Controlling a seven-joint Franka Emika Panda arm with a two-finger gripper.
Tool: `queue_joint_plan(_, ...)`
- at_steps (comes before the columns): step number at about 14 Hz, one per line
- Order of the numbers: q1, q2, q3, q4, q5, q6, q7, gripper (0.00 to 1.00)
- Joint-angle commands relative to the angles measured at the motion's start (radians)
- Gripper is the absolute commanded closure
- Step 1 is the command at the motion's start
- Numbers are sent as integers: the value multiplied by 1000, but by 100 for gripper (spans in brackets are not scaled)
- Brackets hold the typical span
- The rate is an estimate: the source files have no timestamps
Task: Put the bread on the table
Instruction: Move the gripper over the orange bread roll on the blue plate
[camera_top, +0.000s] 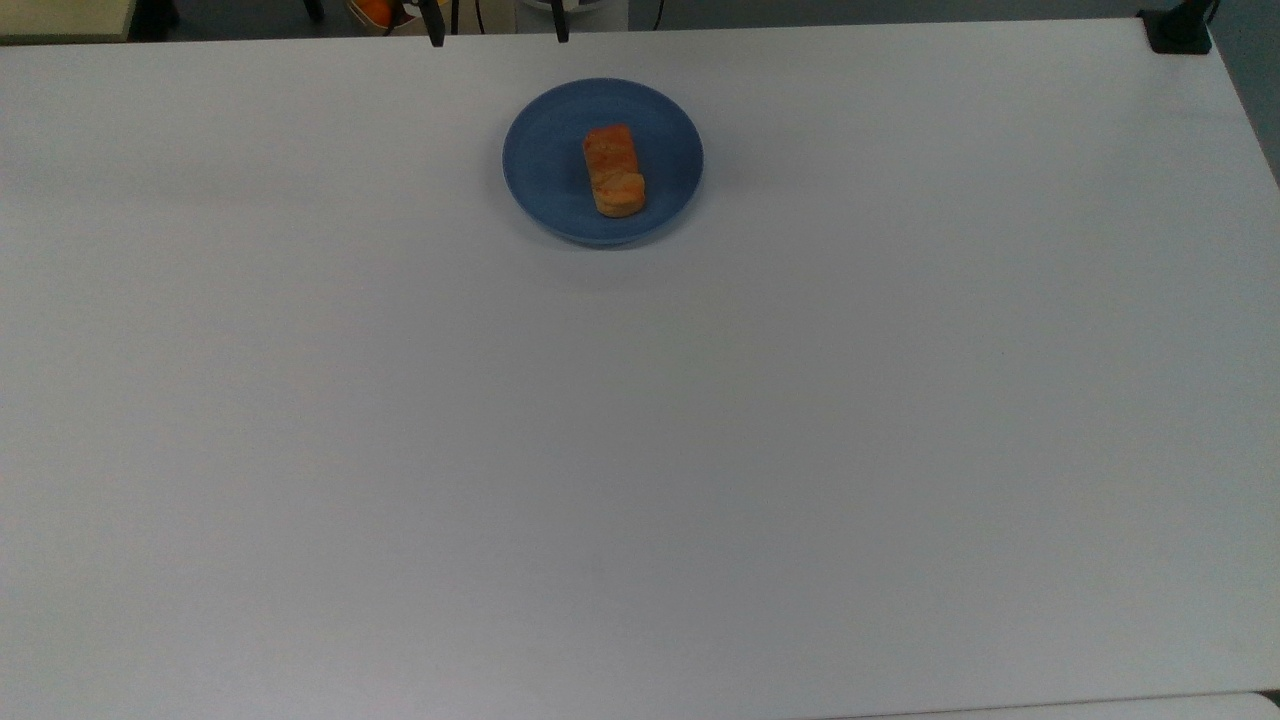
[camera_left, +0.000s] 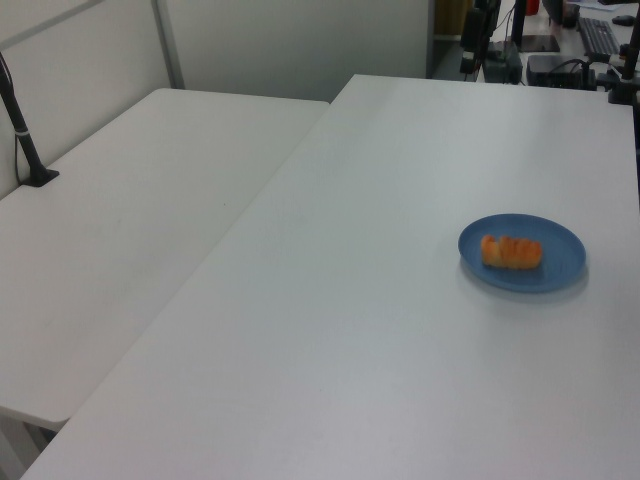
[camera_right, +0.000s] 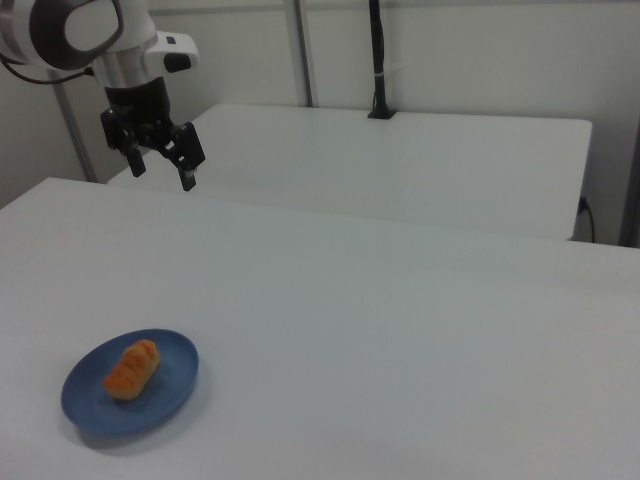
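Gripper (camera_right: 160, 165) hangs in the air at the upper left of the right view, fingers spread wide with nothing between them, tips pointing down. It sits well above the table (camera_right: 400, 330) and well apart from the plate. In the top view, two dark fingertips (camera_top: 434, 30) poke in at the upper edge, one on each side of a clear gap, beyond the far rim of the plate.

Bread (camera_top: 613, 170): oblong, golden orange-brown, lumpy crust. Lies flat on the blue plate (camera_top: 545, 150), roughly at its centre, long axis running toward and away from the top view's upper edge. In the left view the bread (camera_left: 511, 251) lies lengthwise across the plate (camera_left: 560, 262), a little toward the left view's left of the plate's middle. In the right view it sits at the lower left, again on the plate (camera_right: 170, 375).

Plate rests on the white table, near the edge closest to the arm. A second white table (camera_left: 120, 220) stands alongside, with a dark pole (camera_left: 22, 130) clamped at its edge.
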Motion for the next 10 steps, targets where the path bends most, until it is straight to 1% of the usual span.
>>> queue_joint_plan(1,11,-17,-9,-27,20,-13,-25,0)
queue_joint_plan(8,11,-18,-4,-33,20,-15,-25,0)
queue_joint_plan(10,13,-17,2,-50,20,-16,-27,0)
